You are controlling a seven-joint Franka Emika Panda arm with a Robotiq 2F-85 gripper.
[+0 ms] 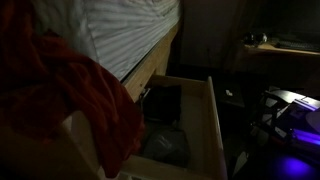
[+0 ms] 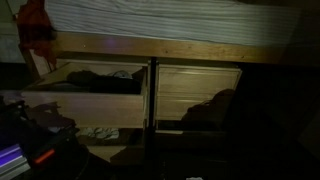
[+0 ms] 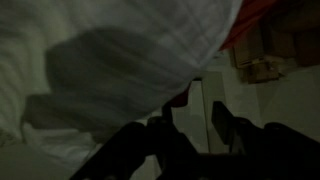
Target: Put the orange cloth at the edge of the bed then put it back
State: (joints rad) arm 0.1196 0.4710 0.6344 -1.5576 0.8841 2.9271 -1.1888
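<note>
The orange cloth [image 1: 95, 95] hangs in a bunch at the corner of the bed, large and close in this exterior view. In an exterior view it shows small at the top left, by the bed's end [image 2: 35, 25]. In the wrist view its orange edge [image 3: 262, 18] lies at the top right, past the striped mattress [image 3: 110, 50]. My gripper [image 3: 203, 118] appears as two dark fingers at the bottom of the wrist view. They are spread apart with nothing between them, and a bit of the cloth is right by the left fingertip. The gripper is too dark to make out in either exterior view.
The bed has a wooden frame [image 2: 160, 47] with a striped mattress [image 1: 130, 30] on top. Two wooden drawers below it stand pulled open [image 2: 85, 95] [image 2: 195, 95], one holding clothes [image 1: 165, 145]. A dark desk [image 1: 280, 50] stands at the back. The room is very dim.
</note>
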